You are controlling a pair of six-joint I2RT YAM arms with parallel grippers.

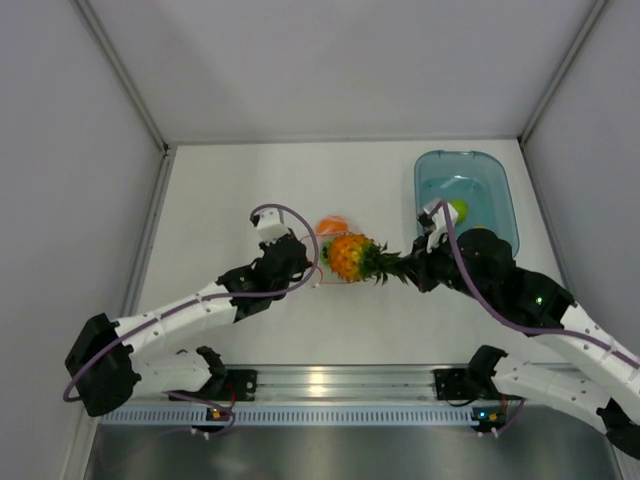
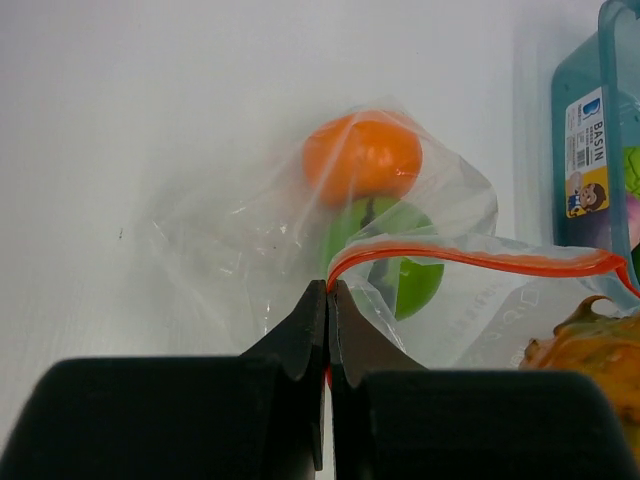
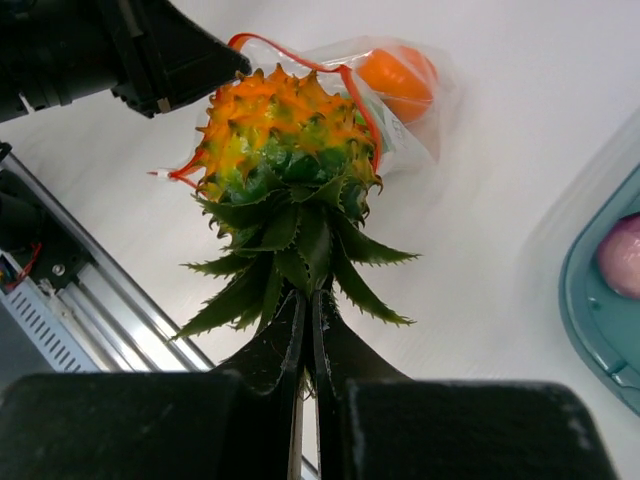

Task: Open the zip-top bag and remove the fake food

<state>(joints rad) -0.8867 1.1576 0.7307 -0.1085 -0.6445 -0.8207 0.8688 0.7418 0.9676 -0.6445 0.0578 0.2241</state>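
Observation:
The clear zip-top bag (image 2: 250,240) lies mid-table with its orange-red zip strip (image 2: 470,258) open. My left gripper (image 2: 329,290) is shut on the strip's edge; it also shows in the top view (image 1: 303,252). Inside the bag are an orange piece (image 2: 362,155) and a light green piece (image 2: 410,275). My right gripper (image 3: 309,300) is shut on the green crown of the orange pineapple (image 3: 285,130), whose body sits in the bag's mouth. In the top view the pineapple (image 1: 350,256) lies between both grippers, right gripper (image 1: 410,266).
A translucent blue tub (image 1: 500,178) stands at the back right, holding a light green piece (image 1: 458,211) and a pink ball (image 3: 622,255). The metal rail (image 1: 340,380) runs along the near edge. Grey walls enclose the table.

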